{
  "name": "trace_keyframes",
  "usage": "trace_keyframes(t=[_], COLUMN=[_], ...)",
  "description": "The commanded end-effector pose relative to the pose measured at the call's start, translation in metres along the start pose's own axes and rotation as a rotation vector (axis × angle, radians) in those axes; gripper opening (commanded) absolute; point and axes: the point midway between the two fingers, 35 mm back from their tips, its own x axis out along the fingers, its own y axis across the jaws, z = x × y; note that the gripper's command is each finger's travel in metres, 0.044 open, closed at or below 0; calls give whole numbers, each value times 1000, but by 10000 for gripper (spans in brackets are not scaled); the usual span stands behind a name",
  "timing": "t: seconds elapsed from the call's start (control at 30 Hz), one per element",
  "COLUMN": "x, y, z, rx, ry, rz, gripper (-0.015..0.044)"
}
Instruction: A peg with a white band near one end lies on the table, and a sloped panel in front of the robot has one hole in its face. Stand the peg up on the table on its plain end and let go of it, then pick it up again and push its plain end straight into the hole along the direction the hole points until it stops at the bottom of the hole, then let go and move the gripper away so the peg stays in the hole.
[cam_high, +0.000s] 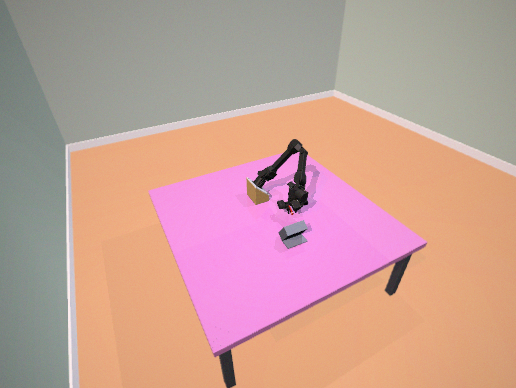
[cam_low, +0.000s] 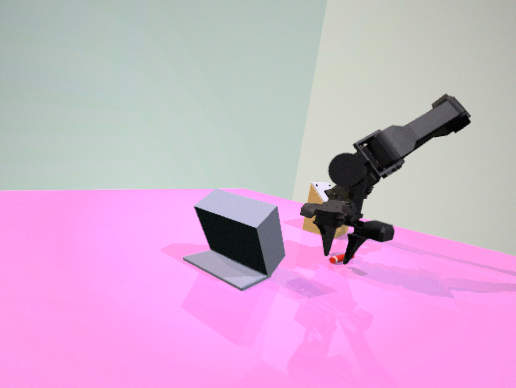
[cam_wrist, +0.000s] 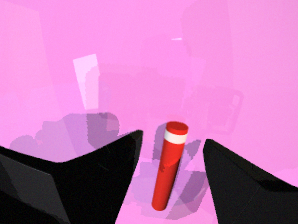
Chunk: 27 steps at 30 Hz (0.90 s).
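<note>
Gripper (cam_high: 290, 206) (cam_low: 336, 259) (cam_wrist: 173, 140): fingers apart, straddling red peg (cam_high: 291, 210) (cam_low: 336, 259) (cam_wrist: 168, 167) | exterior: finger covers peg's plain end | panel (cam_high: 294, 230) (cam_low: 240, 207): hole not visible

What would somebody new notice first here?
The bright pink table jumps out. On it, a red peg with a white band lies between the black gripper's open fingers. A grey block with a sloped panel stands nearby.

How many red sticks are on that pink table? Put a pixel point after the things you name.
1: a red cylindrical peg with a white band (cam_high: 291, 210) (cam_low: 337, 259) (cam_wrist: 168, 165), between the black gripper's (cam_high: 290, 207) (cam_low: 336, 259) (cam_wrist: 173, 137) parted fingers. Others could hide behind the grey block (cam_high: 294, 230) (cam_low: 237, 206).
</note>
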Motion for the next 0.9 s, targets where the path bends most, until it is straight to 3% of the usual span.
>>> trace_keyframes(t=[0.0, 0.37, 0.67, 0.87], x=[1, 1, 1, 0], y=[0, 0, 0, 0], z=[0, 0, 0, 0], rx=[5, 5, 5, 4], ry=[1, 1, 1, -1], rz=[1, 1, 1, 1], gripper=[110, 110, 51, 51])
